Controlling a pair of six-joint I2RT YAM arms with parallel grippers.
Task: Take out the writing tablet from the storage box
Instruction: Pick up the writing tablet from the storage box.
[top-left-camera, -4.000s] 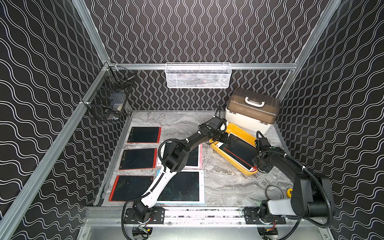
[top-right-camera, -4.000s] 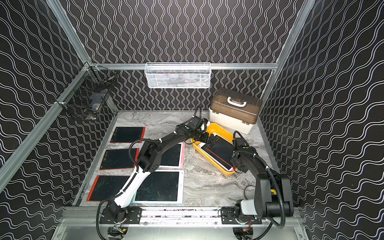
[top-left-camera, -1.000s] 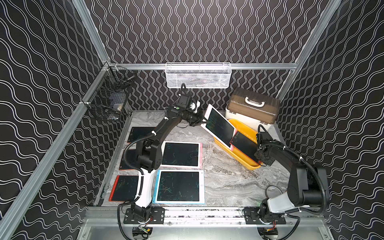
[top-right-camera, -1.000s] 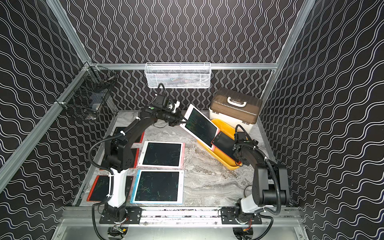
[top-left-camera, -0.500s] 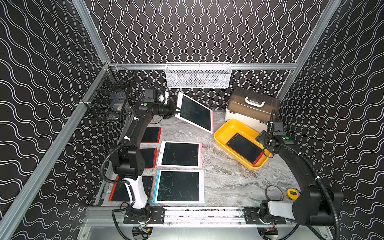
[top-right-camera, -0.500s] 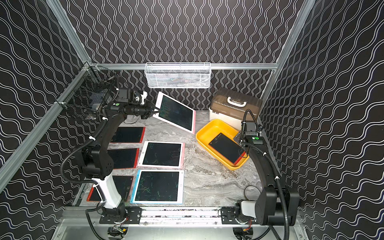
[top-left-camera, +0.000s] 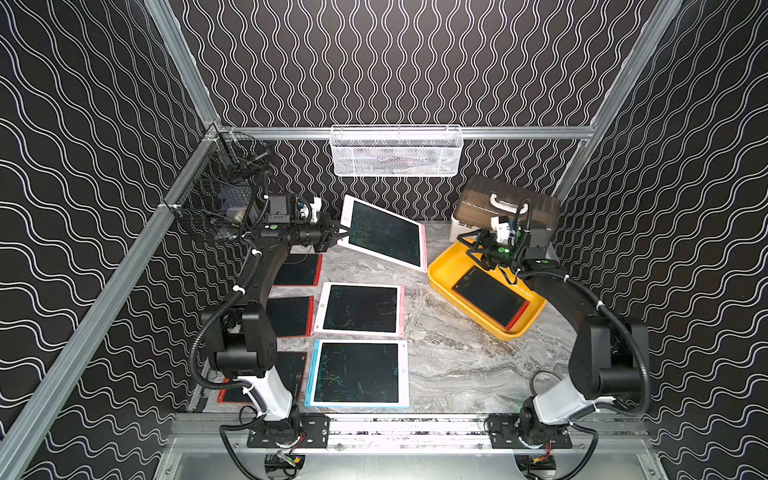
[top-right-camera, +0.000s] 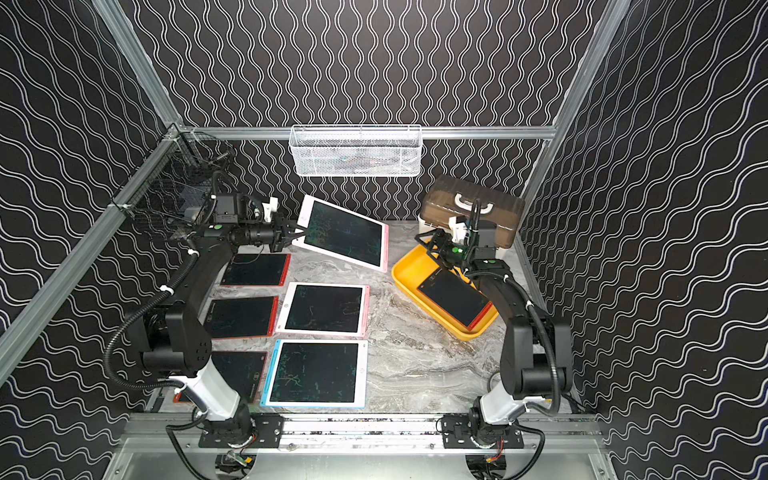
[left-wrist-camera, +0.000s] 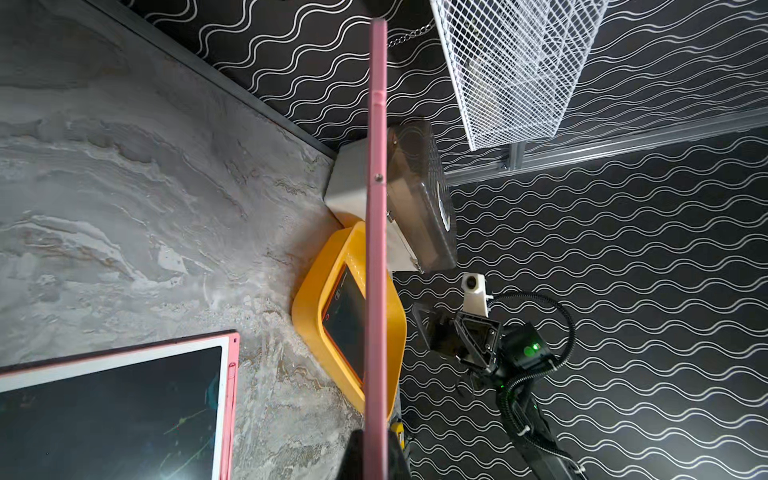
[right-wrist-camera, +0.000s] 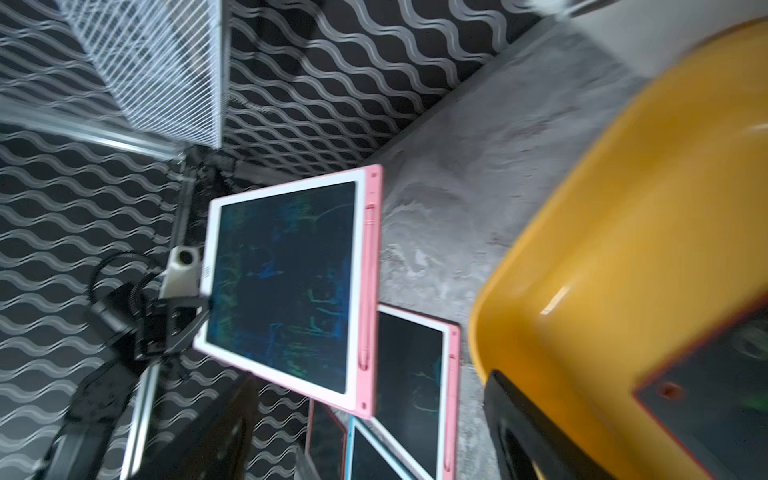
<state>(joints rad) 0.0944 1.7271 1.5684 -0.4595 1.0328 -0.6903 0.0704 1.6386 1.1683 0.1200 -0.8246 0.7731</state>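
Beside the storage box (top-left-camera: 440, 270), left end effector (top-left-camera: 338, 236) grips pink writing tablet (top-left-camera: 386, 239)

legible text: none | red tablet (top-left-camera: 490, 301): tiny frame mark, too small to read

Storage box (top-left-camera: 442, 270): yellow plastic, smooth, glossy, highlight on wall. Writing tablet (top-left-camera: 384, 237), upper centre: pink-and-white plastic frame, dark glossy screen. Bench (top-left-camera: 449, 357): grey marbled stone look, matt. Basket (top-left-camera: 395, 153): white wire mesh, metal. Frame rail (top-left-camera: 519, 132): bare brushed metal. Case lid (top-left-camera: 540, 203): smoky translucent plastic.
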